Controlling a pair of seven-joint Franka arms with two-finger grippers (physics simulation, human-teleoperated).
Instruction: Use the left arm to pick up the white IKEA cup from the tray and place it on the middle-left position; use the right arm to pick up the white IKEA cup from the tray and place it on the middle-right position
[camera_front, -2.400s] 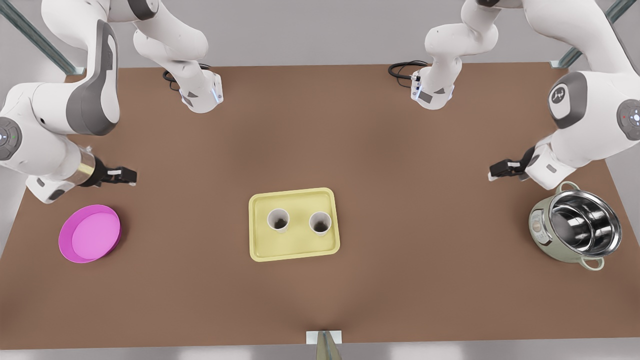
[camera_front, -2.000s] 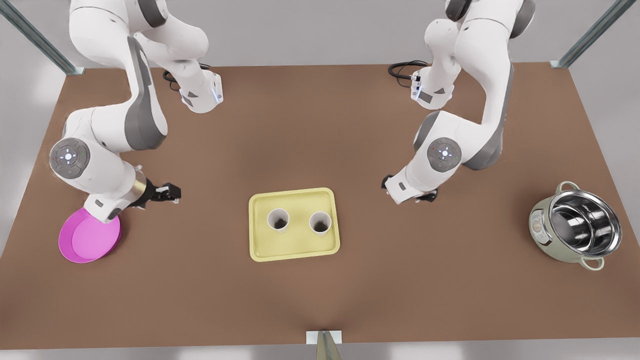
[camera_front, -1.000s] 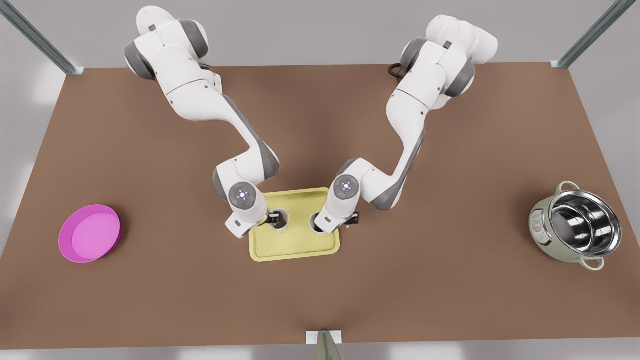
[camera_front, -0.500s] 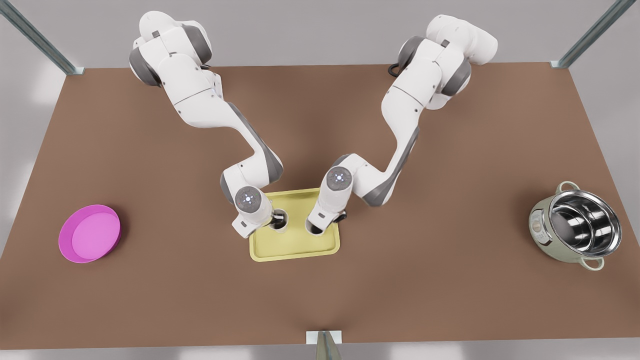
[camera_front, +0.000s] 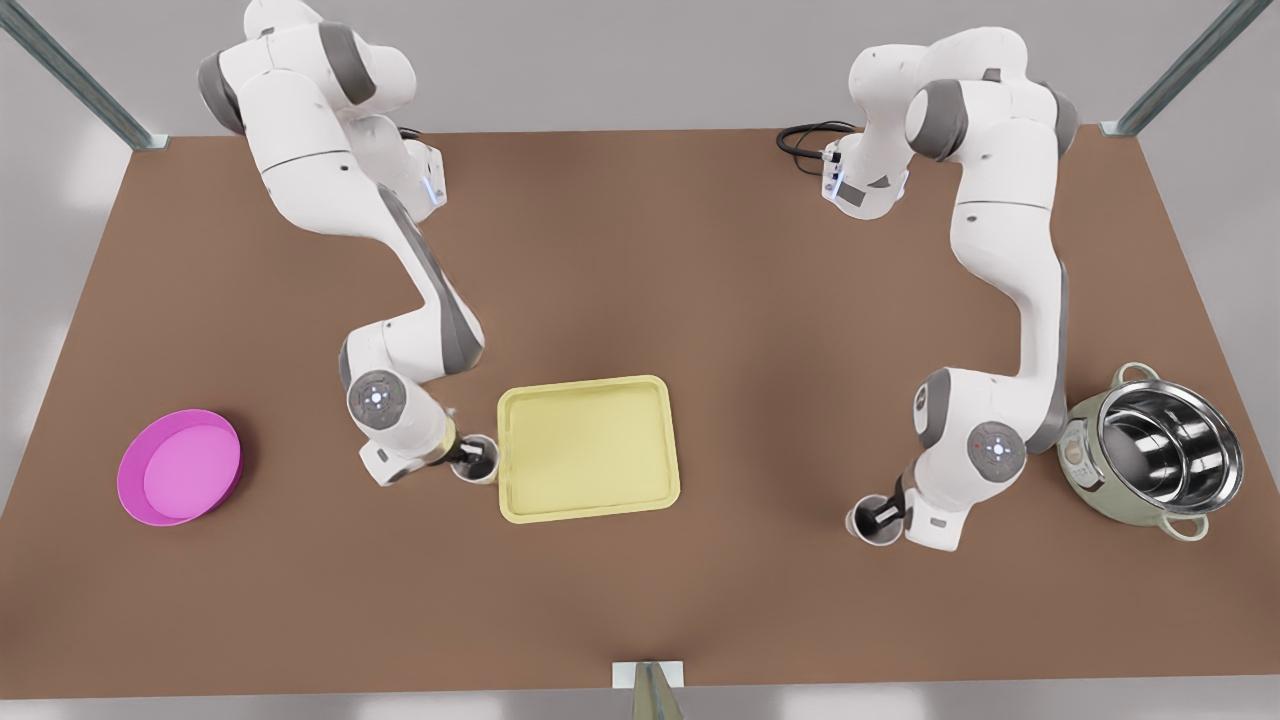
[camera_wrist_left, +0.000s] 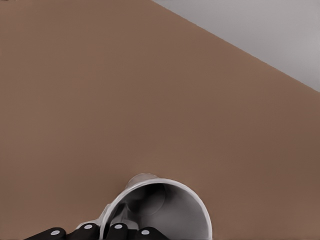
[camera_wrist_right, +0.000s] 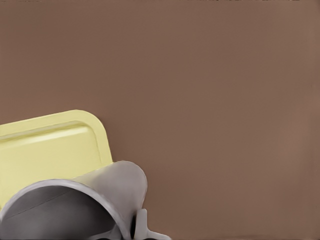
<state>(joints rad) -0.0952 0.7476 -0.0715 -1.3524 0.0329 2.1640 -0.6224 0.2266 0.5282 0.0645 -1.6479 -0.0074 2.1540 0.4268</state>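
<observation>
Now the tray (camera_front: 588, 505) lies bare in the middle of the desk (camera_front: 700, 280), and both cups are off it. The right gripper (camera_front: 462, 460), on the front view's left, pinches the wall of the right arm's cup (camera_front: 480, 458), which sits upright just beside the tray's short edge. The right wrist view shows that cup (camera_wrist_right: 100, 195) close up, with the tray's rounded corner (camera_wrist_right: 50, 145) next to it.

The left gripper (camera_front: 885, 515), on the front view's right, pinches the left arm's cup (camera_front: 866, 521) at its rim, well apart from the tray and near the steel pot (camera_front: 1150, 465). In the left wrist view its black fingers (camera_wrist_left: 117, 231) clasp the cup (camera_wrist_left: 165, 210) over plain brown desk. Whether either cup touches the desk is hard to tell. A pink dish (camera_front: 180, 466) lies far off on the front view's left.
</observation>
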